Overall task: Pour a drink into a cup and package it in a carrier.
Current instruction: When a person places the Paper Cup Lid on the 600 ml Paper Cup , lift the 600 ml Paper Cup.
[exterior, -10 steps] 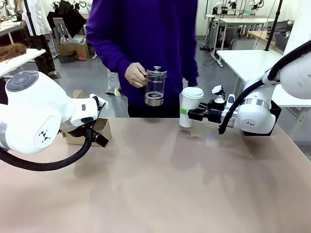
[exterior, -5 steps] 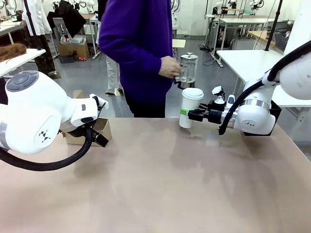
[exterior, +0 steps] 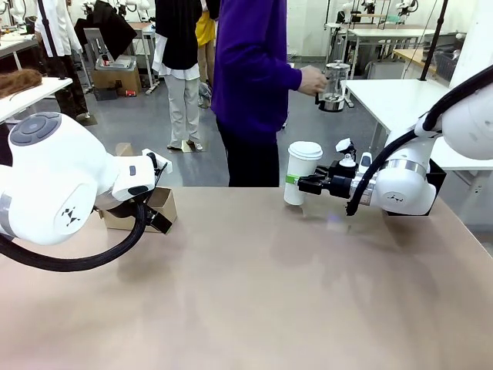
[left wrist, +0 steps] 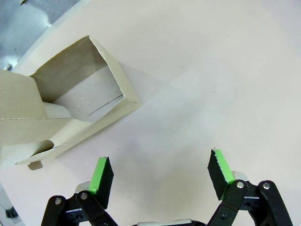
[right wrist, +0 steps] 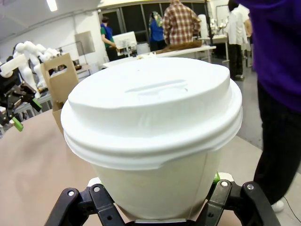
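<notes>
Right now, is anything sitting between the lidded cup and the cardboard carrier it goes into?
Nothing stands on the table between the lidded paper cup and the cardboard drink carrier: that stretch is bare. The left gripper, jaws open, hangs close beside the carrier and could crowd the approach.

tall white paper cup (exterior: 300,173) with a white plastic lid (exterior: 306,146) stands upright at the far edge of the table (exterior: 254,293), right of centre, clamped in my right gripper (exterior: 297,180). small brown cardboard carrier (exterior: 163,204) sits far left, handle upright.

left arm (exterior: 54,185) hides most of the carrier (exterior: 165,202); cup (right wrist: 155,141) base in view.
</notes>
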Robot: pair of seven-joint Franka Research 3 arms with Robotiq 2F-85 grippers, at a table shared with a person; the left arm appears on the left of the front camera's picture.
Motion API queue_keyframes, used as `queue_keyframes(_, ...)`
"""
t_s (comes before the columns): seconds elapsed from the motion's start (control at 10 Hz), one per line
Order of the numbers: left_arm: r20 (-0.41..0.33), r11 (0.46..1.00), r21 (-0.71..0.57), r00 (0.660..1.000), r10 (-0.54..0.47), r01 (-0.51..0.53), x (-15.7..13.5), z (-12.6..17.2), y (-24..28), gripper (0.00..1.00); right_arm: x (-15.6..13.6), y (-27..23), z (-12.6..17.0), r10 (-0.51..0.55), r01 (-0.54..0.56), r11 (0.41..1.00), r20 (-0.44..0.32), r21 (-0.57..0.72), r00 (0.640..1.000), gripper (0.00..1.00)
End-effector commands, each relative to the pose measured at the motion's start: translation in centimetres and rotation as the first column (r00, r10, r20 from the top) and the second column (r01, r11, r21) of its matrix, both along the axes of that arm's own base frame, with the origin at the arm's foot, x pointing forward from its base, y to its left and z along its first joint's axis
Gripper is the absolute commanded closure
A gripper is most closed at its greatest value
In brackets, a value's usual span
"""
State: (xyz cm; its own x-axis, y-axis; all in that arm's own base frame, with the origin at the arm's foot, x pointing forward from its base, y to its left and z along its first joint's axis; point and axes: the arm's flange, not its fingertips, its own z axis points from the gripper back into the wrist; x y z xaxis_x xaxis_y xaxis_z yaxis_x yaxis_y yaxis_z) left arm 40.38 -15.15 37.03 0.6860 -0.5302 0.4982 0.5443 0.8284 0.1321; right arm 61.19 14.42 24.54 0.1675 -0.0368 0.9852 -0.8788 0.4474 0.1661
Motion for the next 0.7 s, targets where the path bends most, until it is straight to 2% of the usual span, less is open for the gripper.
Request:
queue_keyframes(0.0,0.000,1.000,-0.002,1.000,0.000,0.000,-0.01,0.03,0.02,0.00,0.31,0.10,0.38,0.008,-0.008,1.000,0.000,0.007,1.000,0.19)
queue_keyframes(0.6,0.000,1.000,-0.002,1.000,0.000,0.000,-0.01,0.03,0.02,0.00,0.36,0.09,0.17,0.020,-0.020,1.000,0.001,0.012,1.000,0.19)
